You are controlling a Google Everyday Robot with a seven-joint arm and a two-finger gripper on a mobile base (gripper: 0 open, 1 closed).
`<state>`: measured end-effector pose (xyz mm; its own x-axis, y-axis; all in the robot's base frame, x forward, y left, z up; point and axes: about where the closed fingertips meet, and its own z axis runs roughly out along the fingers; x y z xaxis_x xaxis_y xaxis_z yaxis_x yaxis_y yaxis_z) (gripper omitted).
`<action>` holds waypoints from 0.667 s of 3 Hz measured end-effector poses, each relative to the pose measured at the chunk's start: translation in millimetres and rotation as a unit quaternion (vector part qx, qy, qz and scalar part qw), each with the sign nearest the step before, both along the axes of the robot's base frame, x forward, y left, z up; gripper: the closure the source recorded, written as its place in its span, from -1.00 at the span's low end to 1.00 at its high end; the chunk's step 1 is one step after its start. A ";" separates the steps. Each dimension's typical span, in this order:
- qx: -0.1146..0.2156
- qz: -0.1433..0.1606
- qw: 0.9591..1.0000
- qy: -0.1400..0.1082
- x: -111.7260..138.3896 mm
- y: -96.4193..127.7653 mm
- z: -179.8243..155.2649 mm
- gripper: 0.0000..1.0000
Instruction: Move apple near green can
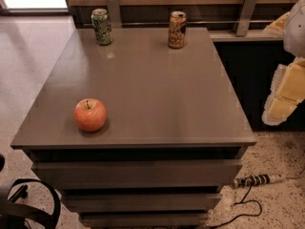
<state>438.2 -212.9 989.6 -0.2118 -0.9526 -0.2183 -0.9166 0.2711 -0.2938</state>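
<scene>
The red-orange apple point(90, 114) stands stem up near the front left corner of the grey-brown cabinet top point(157, 94). The green can point(101, 26) stands upright at the back left of the top, far behind the apple. My gripper point(282, 99), white and pale yellow, hangs at the right edge of the view, off the cabinet's right side and well away from both the apple and the green can. It holds nothing that I can see.
A gold-tan can point(177, 29) stands upright at the back middle. Drawer fronts point(138, 173) run below the top. A power strip with cable point(257, 180) lies on the floor at right. A dark chair part point(24, 206) is at bottom left.
</scene>
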 end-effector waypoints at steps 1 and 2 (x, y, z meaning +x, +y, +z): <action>0.000 0.000 1.000 0.000 0.1 0.1 0.1 -1.00; 0.030 0.013 0.999 -0.005 10.2 7.0 -0.6 -1.00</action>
